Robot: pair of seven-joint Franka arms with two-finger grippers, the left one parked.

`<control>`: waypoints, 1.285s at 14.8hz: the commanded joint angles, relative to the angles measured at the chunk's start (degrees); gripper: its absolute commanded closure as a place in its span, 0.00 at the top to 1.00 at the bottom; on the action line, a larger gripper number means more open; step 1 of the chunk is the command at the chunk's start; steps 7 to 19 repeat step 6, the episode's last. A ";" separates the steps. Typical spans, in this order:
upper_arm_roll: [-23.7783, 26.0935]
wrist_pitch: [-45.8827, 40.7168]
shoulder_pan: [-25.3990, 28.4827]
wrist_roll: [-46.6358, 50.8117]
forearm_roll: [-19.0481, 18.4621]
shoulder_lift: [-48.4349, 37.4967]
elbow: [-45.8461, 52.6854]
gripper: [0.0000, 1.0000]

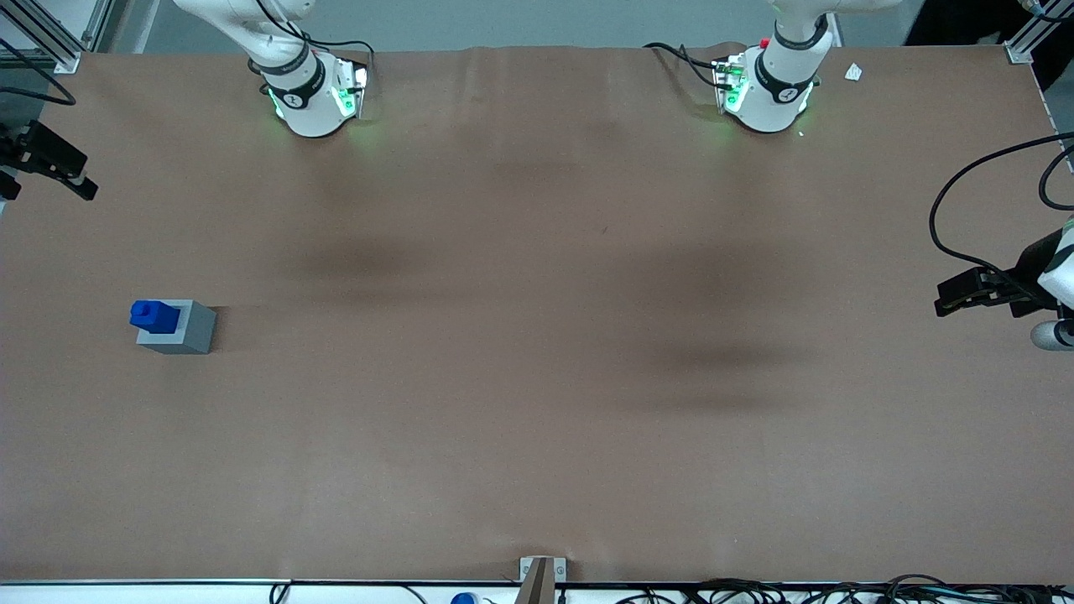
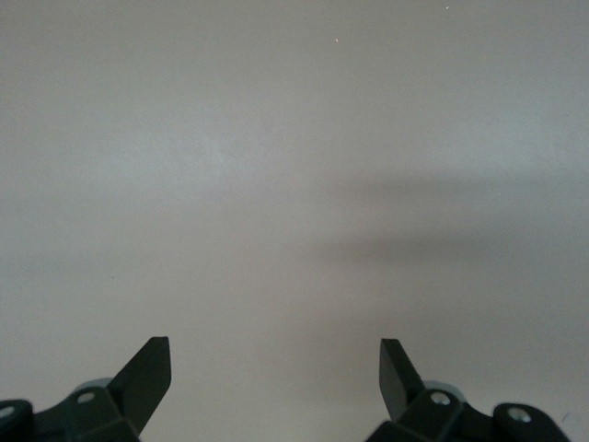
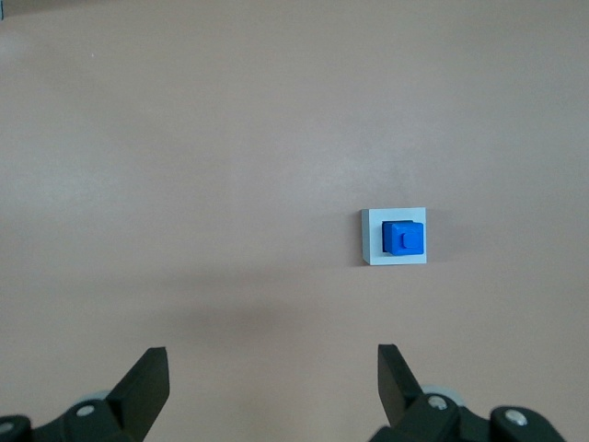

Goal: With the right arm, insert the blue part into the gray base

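The brown surface (image 1: 537, 352) spans the whole front view, bare apart from soft shadows and one small group of parts toward the working arm's end.

The right arm (image 1: 285, 50) shows its white base standing on the surface at the edge farthest from the front camera. Its upper links leave the picture, and only the black end of the arm re-enters at the edge of the view, held high and well apart from the parts.

The tool (image 3: 272, 387) is seen in the right wrist view looking straight down at the surface. Its two black fingers (image 3: 147, 382) are spread wide with nothing between them. In the front view the tool (image 1: 50, 164) hangs over the surface's edge, farther from the front camera than the parts and clear of them.

The gray base (image 1: 178, 327) rests flat on the surface, alone, well apart from the tool. In the right wrist view the gray base (image 3: 370, 238) appears as a light square seen from above.

The blue part (image 1: 153, 315) sits in the top of the gray base, upright, its long axis vertical and its narrower knob pointing up. In the right wrist view the blue part (image 3: 403, 238) lies inside the base's outline, with gray rim showing around some of it.
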 commanded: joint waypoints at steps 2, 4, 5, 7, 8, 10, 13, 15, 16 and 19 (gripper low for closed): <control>0.28 -0.94 -0.50 0.77 -0.44 0.48 1.23 1.00; 0.28 -0.94 -0.50 0.68 -0.44 0.57 1.23 1.00; 0.28 -0.94 -0.50 0.50 -0.44 0.57 1.23 1.00; 0.28 -0.94 -0.50 0.42 -0.44 0.57 1.23 1.00; 0.28 -0.94 -0.50 0.42 -0.44 0.57 1.23 1.00; 0.28 -0.94 -0.50 0.42 -0.44 0.57 1.23 1.00; 0.28 -0.94 -0.50 0.42 -0.44 0.57 1.23 1.00; 0.28 -0.94 -0.50 0.42 -0.44 0.57 1.23 1.00; 0.28 -0.94 -0.50 0.42 -0.44 0.57 1.23 1.00; 0.28 -0.94 -0.50 0.42 -0.44 0.57 1.23 1.00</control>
